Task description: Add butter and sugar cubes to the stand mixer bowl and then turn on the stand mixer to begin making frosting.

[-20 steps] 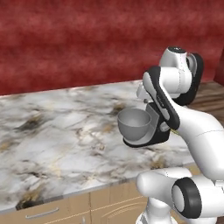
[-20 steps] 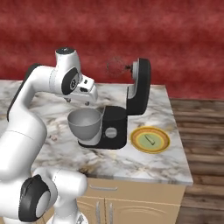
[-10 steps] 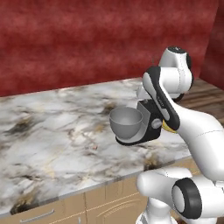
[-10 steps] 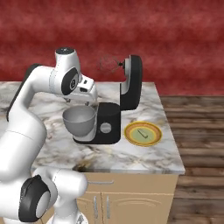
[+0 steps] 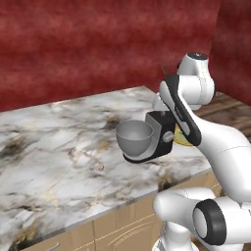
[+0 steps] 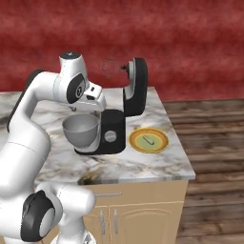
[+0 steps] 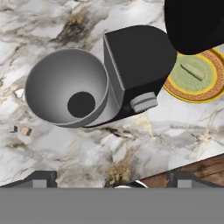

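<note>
Stand mixer bowl: centre-left of hand view, seated on the stand mixer.
Mixer head: tilted up.
Sugar cubes: left edge, on marble counter beside bowl.
Plate: right of mixer.
Gripper: fingers wide apart, holding nothing.

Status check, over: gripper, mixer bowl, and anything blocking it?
Gripper above counter, holding nothing visible. Stand mixer bowl empty, mixer head tilted up. Sugar cubes on counter beside bowl.
</note>
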{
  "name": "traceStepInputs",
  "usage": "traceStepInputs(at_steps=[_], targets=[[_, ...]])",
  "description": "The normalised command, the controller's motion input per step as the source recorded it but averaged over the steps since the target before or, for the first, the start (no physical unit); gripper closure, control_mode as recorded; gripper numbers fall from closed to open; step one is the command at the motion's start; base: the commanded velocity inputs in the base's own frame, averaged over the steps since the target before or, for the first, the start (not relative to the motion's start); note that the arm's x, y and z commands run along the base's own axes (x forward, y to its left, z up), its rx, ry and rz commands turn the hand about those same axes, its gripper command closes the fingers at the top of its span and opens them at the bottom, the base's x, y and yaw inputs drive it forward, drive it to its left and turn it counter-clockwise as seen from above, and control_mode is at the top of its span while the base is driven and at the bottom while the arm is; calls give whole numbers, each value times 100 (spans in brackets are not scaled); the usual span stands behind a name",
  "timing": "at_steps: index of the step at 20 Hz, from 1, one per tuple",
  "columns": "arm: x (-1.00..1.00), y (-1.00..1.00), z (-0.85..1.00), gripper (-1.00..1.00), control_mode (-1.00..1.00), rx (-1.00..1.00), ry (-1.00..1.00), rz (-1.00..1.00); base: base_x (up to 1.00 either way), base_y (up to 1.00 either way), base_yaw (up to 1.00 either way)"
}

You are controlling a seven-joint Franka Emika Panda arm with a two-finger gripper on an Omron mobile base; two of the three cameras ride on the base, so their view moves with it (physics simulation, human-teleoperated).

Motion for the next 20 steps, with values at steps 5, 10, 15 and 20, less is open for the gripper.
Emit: traceStepInputs(at_steps=[5,10,15,20], targets=[[0,0,0,-100,100,0,0,0,-37,27,-24],[0,0,0,-100,100,0,0,0,-17,22,-16],[0,0,0,-100,-100,0,0,0,0,4,-2],[-3,0,-1,-100,-100,0,-3,1,0,0,0]])
